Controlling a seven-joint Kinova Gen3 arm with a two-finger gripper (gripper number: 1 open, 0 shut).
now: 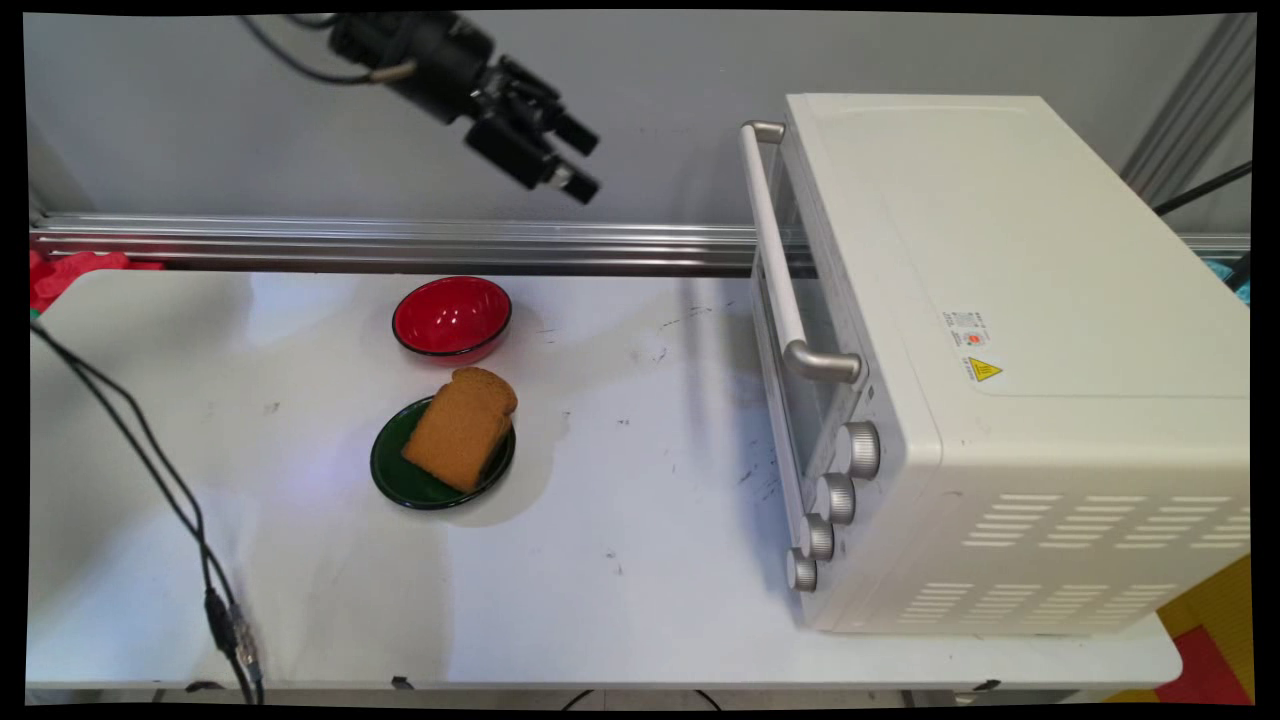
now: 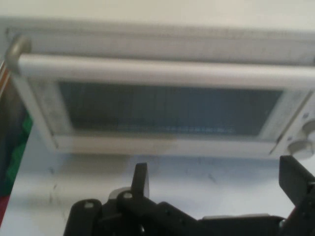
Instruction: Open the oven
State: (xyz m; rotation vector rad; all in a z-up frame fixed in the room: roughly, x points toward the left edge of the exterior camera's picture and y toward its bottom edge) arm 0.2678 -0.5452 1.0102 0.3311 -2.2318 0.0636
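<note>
- Gripper (image 1: pixel 578 158): black, two-finger, raised high above the worktop's far side near the wall, tilted down toward the right. Jaws stand apart with nothing between them; in the hand view one finger (image 2: pixel 140 178) rises left of centre and the other at the right edge.
- Toaster oven (image 1: pixel 1000 360): white, large, on the right part of the worktop (image 1: pixel 620 560). Its glass door faces left and is shut; a long white handle (image 1: pixel 775 240) with metal ends runs across the door. Four silver knobs (image 1: pixel 835 497) sit in a row at the near end of the front. The hand view looks straight at the door (image 2: pixel 167 110) and handle (image 2: pixel 162 71).
- Red bowl (image 1: pixel 452 317): upright, toward the far side of the worktop, well left of the oven.
- Green plate (image 1: pixel 400 478): just nearer than the bowl, apart from it.
- Bread slice (image 1: pixel 458 428): brown, lying on the green plate, its rounded top overhanging the far rim.
- Black cables (image 1: pixel 150 470): trailing across the worktop's left side to the near edge.
</note>
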